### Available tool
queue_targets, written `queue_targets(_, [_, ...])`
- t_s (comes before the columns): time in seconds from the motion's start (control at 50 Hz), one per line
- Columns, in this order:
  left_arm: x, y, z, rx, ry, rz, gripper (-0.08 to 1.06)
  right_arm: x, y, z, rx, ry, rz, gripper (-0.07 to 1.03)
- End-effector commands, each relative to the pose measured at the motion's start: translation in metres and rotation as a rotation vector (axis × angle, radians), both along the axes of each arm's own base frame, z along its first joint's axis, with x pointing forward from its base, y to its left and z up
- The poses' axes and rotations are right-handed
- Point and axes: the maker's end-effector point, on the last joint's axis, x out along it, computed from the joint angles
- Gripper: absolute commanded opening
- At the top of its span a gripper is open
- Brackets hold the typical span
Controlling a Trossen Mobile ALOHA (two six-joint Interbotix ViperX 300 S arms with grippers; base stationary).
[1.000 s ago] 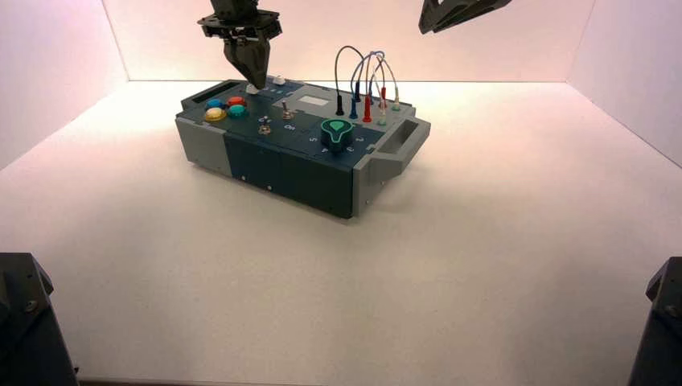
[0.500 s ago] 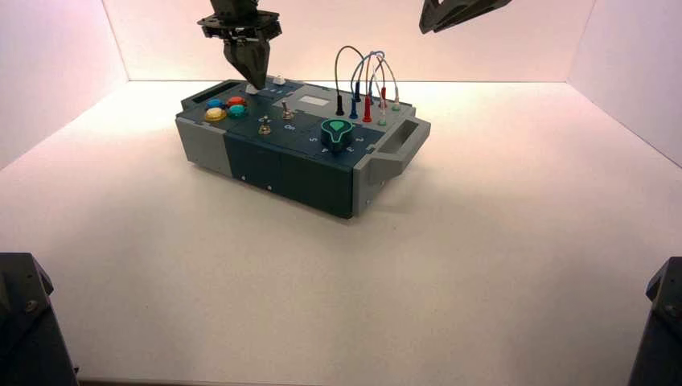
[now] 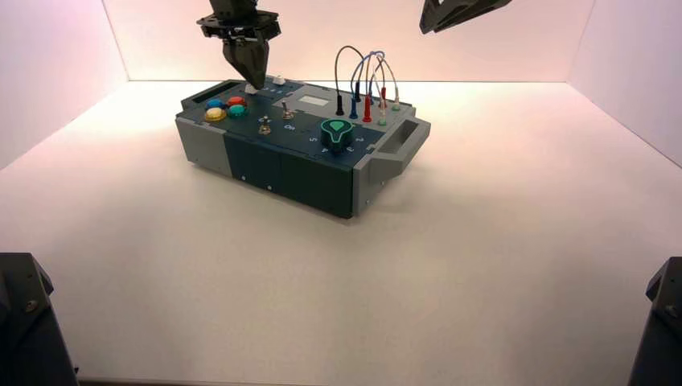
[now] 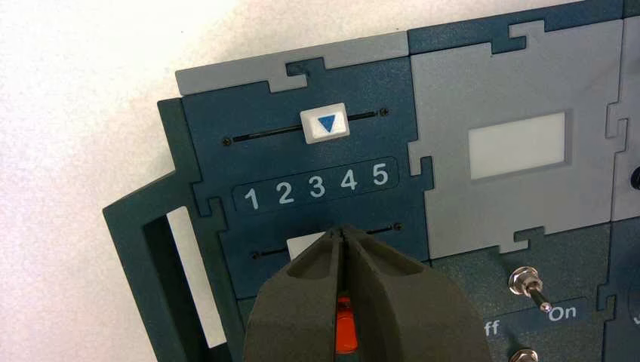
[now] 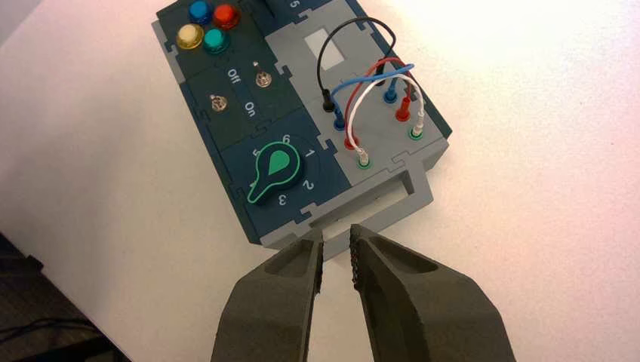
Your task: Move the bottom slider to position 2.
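Robot arms and grippers, dark throughout.
Left gripper [image 4: 342,235]: matte grey-black fingers, broad below, tapering to narrow tips, a recessed hollow in each; wider black bracket [image 3: 239,26] above, jagged-edged; right gripper [image 5: 336,235]: same dark tapering fingers, hollowed alike, inner faces ridged near tips; black angular arm part [image 3: 30,322] at lower left, round screw head set in it.

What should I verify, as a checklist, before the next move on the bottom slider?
1. Left gripper at bottom slider: ok.
2. Left jaws shut: ok.
3. Left jaws touching the slider: cannot tell.
4. Slider fully visible: not ok, left jaws cover part.
5. Slider at 2: cannot tell, partly hidden.
6. Right gripper away from both sliders, beyond the box's right end: ok.
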Motion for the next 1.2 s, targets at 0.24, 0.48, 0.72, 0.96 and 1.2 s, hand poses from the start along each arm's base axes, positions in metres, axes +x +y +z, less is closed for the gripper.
queue_targets(0.24, [0.011,0.002,0.016,-0.008,-0.047,0.004,-0.03,0.006,0.005,0.015,0.024,-0.037,0.004,0.22])
queue_targets(0.48, [0.012,0.002,0.016,-0.005,-0.048,0.002,-0.03,0.006,0.006,0.016,0.026,-0.038,0.003,0.22])
queue_targets(0.72, [0.012,0.002,0.016,-0.003,-0.049,-0.001,-0.03,0.006,0.005,0.015,0.023,-0.040,0.004,0.22])
queue_targets(0.96, [0.009,0.002,0.023,-0.007,-0.045,-0.002,-0.03,0.006,0.005,0.016,0.023,-0.040,0.004,0.22])
queue_targets(1.2, [0.009,0.002,0.044,-0.011,-0.073,-0.005,-0.03,0.007,0.005,0.017,0.025,-0.042,0.003,0.22])
